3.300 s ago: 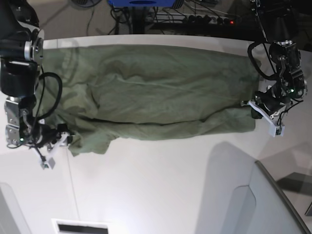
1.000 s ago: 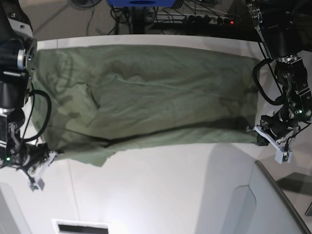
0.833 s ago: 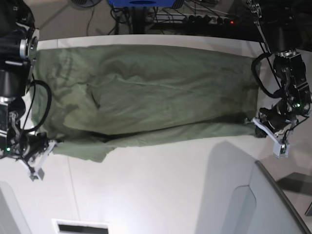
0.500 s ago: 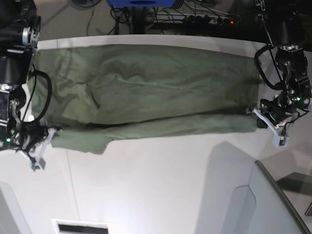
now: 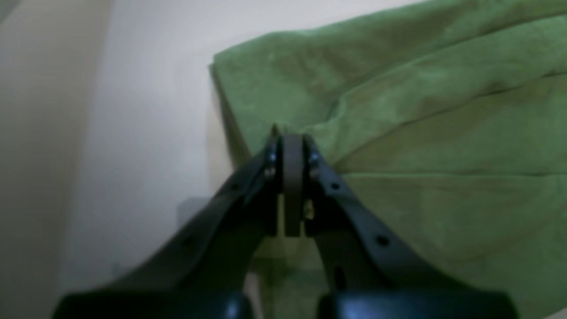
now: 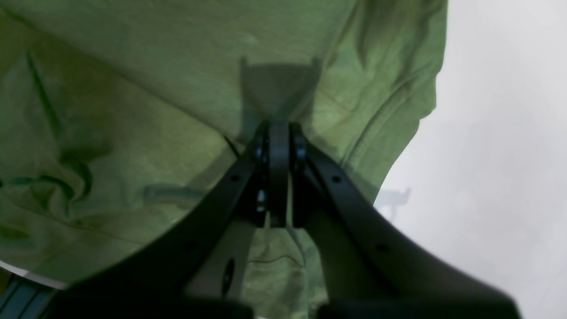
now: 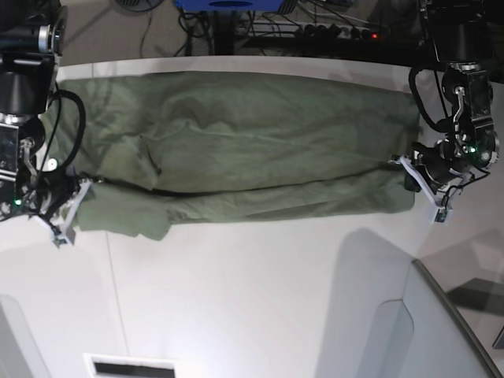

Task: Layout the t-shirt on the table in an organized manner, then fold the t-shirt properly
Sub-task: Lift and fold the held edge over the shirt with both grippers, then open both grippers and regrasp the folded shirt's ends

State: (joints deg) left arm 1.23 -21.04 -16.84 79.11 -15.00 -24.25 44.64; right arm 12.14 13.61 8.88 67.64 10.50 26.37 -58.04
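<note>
Where the white table fills most of the base view, its surface is smooth and bright, with a curved far edge and one thin dark seam line running toward the near side. Beyond that far edge the room is dark, with tangled cables on the floor, a small red light among them, and a blue object at the top of the view. A grey angled panel stands at the near corner on the view's right, and a slotted white piece sits at the bottom edge.

Across the far half of the table lies the t-shirt, olive green, spread wide from one arm to the other, its near edge doubled into a long fold.

At the view's right the left gripper is clenched on the shirt's corner; the left wrist view shows its jaws pressed together with green cloth caught at the tips. At the view's left the right gripper is likewise clamped on the cloth's edge, and the right wrist view shows the jaws closed with fabric bunched around them. Black cable loops from the right arm hang over the shirt's end.
</note>
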